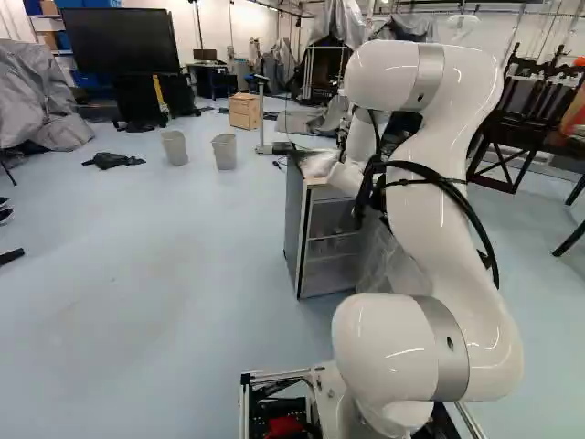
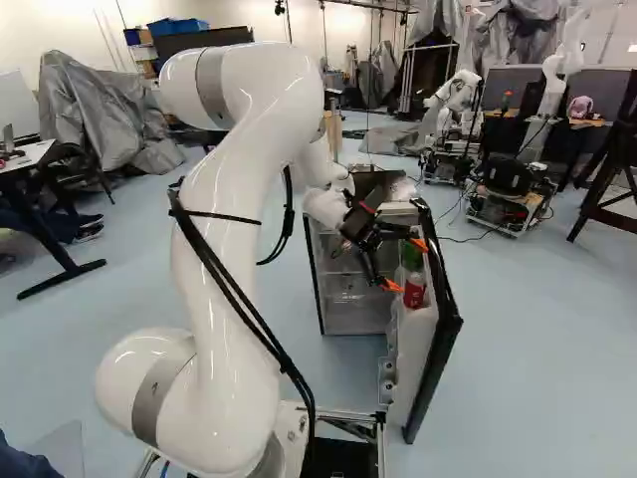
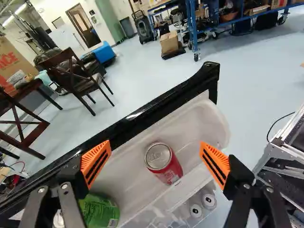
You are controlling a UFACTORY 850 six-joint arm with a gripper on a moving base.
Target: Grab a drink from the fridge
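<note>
I can see the mini fridge (image 2: 353, 299) standing open, so that part's done. Next along, the black gripper (image 3: 156, 154) hangs with fingers spread, holding nothing, lined up with the red soda can (image 3: 164, 164) upright in the door rack (image 3: 197, 121); gripping and lifting it out remain, I'd say.

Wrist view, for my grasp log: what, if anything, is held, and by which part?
Nothing; the gripper is open, its fingers clear of the red can.

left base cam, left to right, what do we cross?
Grey draped pile → grey bin → second grey bin → fridge → the arm, partly in front of it → dark wooden furniture.
</note>
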